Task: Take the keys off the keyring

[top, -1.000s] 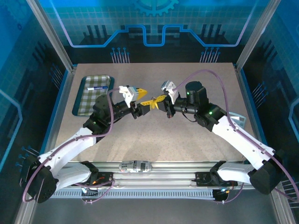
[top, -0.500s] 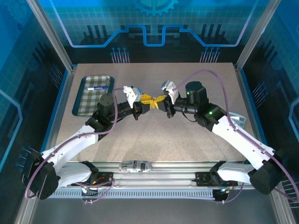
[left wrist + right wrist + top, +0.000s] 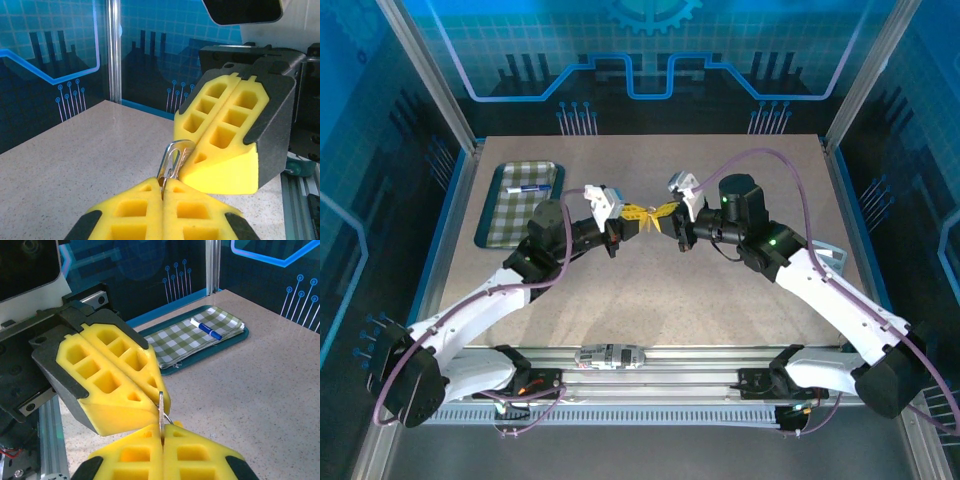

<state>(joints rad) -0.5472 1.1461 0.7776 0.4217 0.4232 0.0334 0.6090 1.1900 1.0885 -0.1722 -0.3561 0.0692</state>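
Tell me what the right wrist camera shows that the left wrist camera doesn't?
Right wrist view: a green checked tray holding a blue-and-white pen, behind the left gripper. Left wrist view: the silver keyring seen flat-on as an open wire loop, where the other sees it edge-on. Both: the left gripper and right gripper, yellow-fingered, shut on that ring above the speckled table.

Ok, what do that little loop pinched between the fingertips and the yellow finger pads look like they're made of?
Loop: apparently bare metal wire, silvery and glossy, with bright highlights along its bends.
Finger pads: probably soft foam or rubber; matte yellow, with moulded square pockets and no glare.
Black shells behind the pads: likely hard plastic, with a smooth, dull sheen.
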